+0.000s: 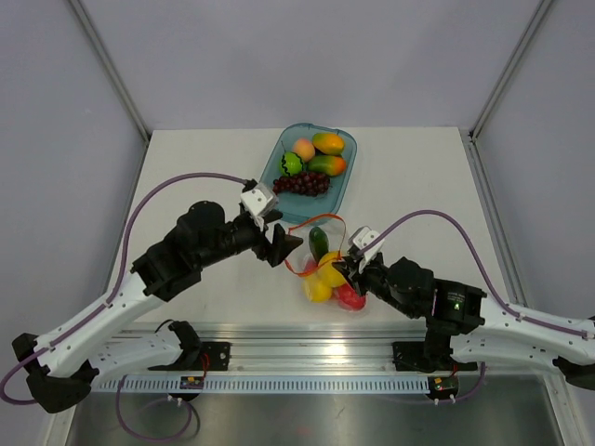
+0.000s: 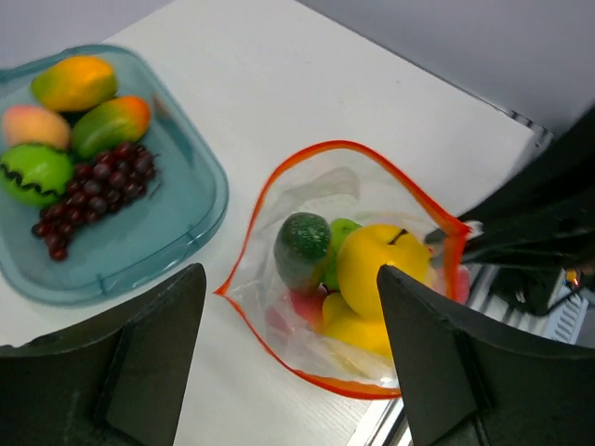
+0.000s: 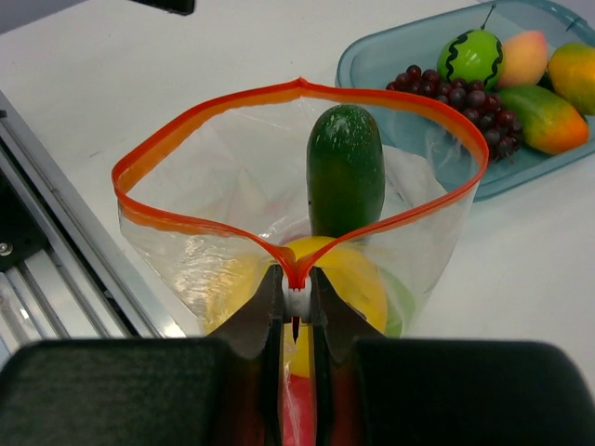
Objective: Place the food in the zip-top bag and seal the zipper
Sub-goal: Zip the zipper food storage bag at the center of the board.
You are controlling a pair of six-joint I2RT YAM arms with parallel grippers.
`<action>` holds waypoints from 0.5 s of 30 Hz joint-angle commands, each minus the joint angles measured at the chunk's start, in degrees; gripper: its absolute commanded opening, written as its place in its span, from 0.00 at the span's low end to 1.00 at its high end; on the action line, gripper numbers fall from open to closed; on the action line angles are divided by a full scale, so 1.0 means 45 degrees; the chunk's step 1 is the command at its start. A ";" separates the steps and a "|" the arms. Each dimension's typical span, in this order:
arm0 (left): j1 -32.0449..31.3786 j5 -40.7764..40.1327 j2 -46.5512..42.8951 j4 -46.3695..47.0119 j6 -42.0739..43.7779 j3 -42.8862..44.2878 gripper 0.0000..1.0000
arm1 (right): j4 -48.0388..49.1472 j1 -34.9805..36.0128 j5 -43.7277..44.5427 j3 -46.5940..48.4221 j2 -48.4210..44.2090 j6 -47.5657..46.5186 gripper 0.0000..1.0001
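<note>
The bag sits near the table's front edge, its mouth gaping toward the tray. The right gripper is clenched on the zipper at its near corner. Inside lie a cucumber, a yellow fruit and red pieces. The left gripper hangs released and empty just left of the mouth. The tray holds grapes, two mangoes, a peach and a small watermelon.

The zip-top bag holds the cucumber and lemon; behind it lies the tray with grape bunch and mangoes, left gripper at its left, right gripper at its right.
</note>
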 commanded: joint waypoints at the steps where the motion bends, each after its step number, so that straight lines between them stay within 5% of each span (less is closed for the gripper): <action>1: 0.0026 0.3500 0.0378 -0.1012 0.2494 0.0977 0.77 | -0.1192 -0.0059 -0.0091 0.0971 -0.0182 0.0450 0.00; 8: 0.0026 0.0872 0.0828 -0.0919 0.2555 0.0940 0.70 | -0.3145 -0.0079 0.0007 0.1500 -0.1158 0.0881 0.00; 15: 0.0026 0.0866 0.2448 -0.0997 0.2008 0.1466 0.70 | -0.3127 -0.0079 -0.0228 0.1402 -0.1473 0.0940 0.00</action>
